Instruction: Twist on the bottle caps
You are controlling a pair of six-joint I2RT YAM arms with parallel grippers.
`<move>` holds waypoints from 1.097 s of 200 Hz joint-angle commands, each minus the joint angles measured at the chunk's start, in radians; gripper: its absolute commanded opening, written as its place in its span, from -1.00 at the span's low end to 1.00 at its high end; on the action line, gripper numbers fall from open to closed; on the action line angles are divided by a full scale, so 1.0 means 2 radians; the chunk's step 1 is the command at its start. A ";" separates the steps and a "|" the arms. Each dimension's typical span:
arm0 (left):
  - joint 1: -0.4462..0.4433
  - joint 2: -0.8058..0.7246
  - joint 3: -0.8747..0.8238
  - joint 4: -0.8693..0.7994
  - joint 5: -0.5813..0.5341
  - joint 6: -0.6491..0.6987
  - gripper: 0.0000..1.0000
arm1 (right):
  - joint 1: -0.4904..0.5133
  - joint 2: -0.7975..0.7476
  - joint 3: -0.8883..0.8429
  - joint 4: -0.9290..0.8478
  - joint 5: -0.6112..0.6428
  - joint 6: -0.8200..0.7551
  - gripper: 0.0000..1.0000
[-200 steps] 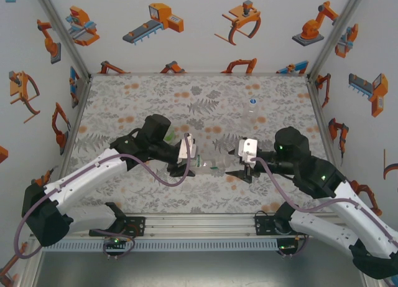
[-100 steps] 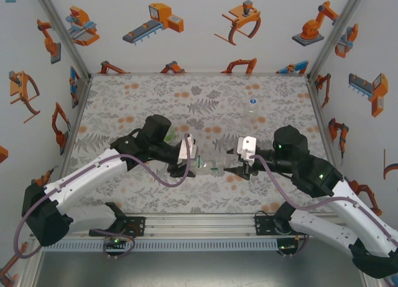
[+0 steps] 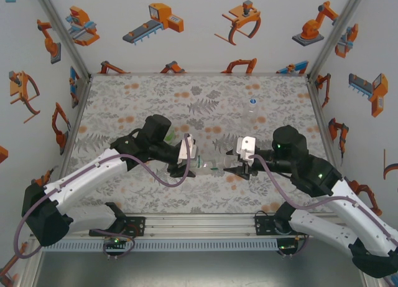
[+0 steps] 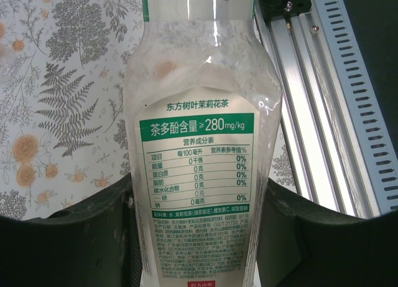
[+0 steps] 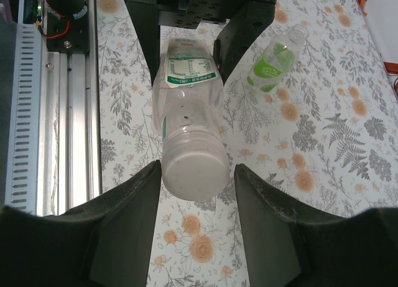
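Bottles three, labelled bottle (image 4: 202, 144), green bottle (image 5: 268, 68), clear bottle (image 3: 252, 112)

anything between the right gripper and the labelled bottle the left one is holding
Nothing visible. The fingers of the right gripper flank the near end of the labelled bottle, which the left gripper holds.

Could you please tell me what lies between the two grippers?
The labelled bottle, lying sideways: the left gripper clamps one end and the right gripper straddles the other, as the top view shows.
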 commanded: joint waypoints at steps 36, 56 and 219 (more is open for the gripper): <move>-0.003 -0.009 0.011 0.007 0.022 0.004 -0.93 | 0.001 0.001 -0.003 0.008 -0.006 0.022 -0.26; -0.003 -0.011 0.010 0.010 0.013 0.003 -0.93 | 0.001 -0.002 -0.004 0.013 0.001 0.052 -0.44; -0.003 -0.035 -0.011 0.057 -0.103 -0.025 -0.94 | 0.001 0.005 -0.058 0.011 0.231 0.899 -1.00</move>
